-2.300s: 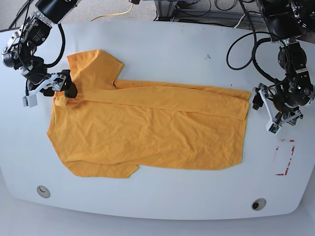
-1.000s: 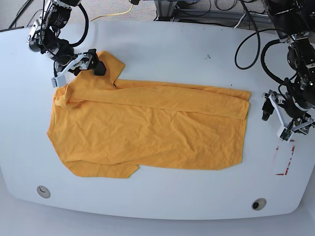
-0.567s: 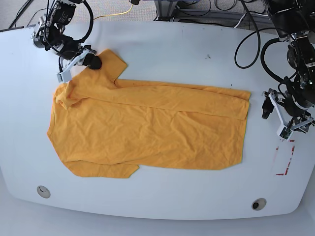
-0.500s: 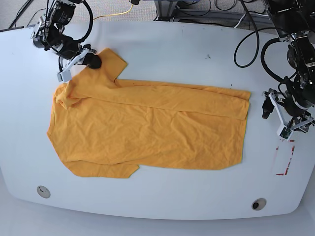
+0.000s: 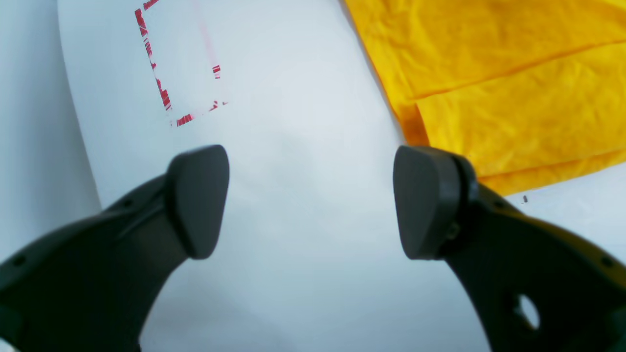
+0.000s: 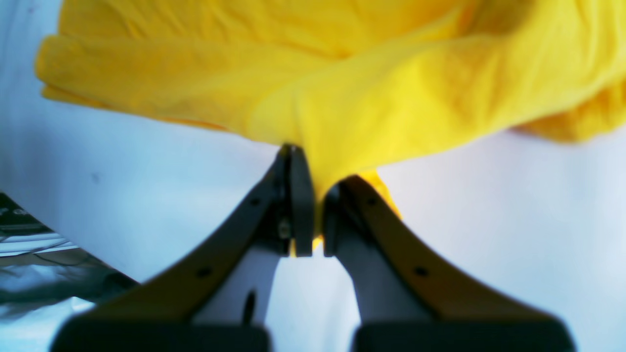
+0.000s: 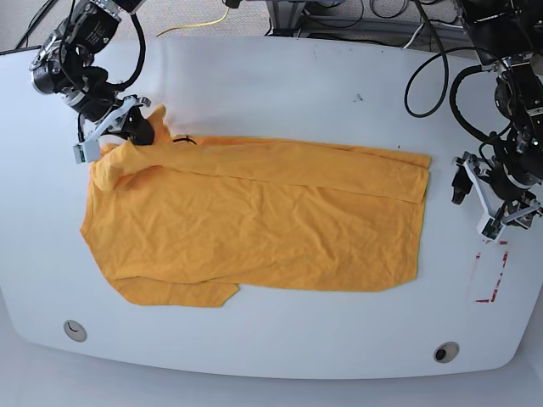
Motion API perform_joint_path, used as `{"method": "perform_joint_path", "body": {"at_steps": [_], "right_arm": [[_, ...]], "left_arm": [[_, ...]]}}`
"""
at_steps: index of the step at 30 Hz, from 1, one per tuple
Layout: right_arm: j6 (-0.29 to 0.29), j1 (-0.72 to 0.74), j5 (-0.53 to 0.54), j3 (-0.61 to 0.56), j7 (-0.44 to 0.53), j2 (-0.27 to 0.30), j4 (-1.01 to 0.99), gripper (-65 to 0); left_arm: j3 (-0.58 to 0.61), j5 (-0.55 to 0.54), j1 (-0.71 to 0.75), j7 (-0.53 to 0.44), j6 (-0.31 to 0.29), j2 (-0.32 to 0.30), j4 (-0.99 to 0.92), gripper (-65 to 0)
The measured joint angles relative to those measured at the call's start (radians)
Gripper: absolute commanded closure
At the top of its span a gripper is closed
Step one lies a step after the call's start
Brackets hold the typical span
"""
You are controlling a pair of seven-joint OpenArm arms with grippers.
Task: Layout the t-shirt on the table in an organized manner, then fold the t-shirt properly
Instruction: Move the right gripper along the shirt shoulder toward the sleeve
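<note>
T-shirt (image 7: 254, 220) sleeve pinched in right tool (image 6: 313, 215); left tool (image 5: 310, 200) open

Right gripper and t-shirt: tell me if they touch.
Touching. The right wrist view shows the right gripper shut on a fold of the t-shirt, cloth pinched between its jaws.
</note>
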Motion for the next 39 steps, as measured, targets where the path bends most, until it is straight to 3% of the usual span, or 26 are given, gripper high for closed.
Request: {"method": "perform_joint_path", "body": {"at_steps": [4, 9, 17, 26, 33, 36, 39], "right_arm": [[-0.052, 0.047, 0.006, -0.025, -0.011, -0.004, -0.016, -0.3], [-0.077, 0.124, 0.01, -0.053, -0.008, -0.003, -0.09, -0.3], [-0.079, 0.245, 0.006, -0.074, -0.009, 0.002, -0.245, -0.6], [-0.079, 0.333, 0.006, -0.141, 0.06, 0.075, -0.405, -0.6], [-0.079, 0.381, 0.002, -0.148, 0.093, 0.098, -0.495, -1.1], [-0.079, 0.397, 0.002, -0.147, 0.095, 0.105, -0.503, -7.3], [-0.079, 0.415, -0.02, -0.148, 0.098, 0.107, -0.503, -21.7]], "left_arm": [[0.003, -0.001, -0.001, -0.001, 0.0, 0.0, 0.0, -49.2], [0.003, 0.002, 0.0, 0.0, 0.0, -0.001, 0.0, -49.2], [0.003, -0.002, 0.026, -0.003, 0.0, -0.001, 0.0, -49.2], [0.003, -0.003, 0.063, -0.001, 0.0, 0.0, 0.0, -49.2], [0.002, -0.003, 0.083, -0.002, -0.001, -0.006, 0.0, -49.2], [0.002, 0.001, 0.087, 0.0, 0.0, -0.011, 0.0, -49.2], [0.002, 0.0, 0.084, -0.001, 0.0, -0.011, 0.0, -49.2]]}}
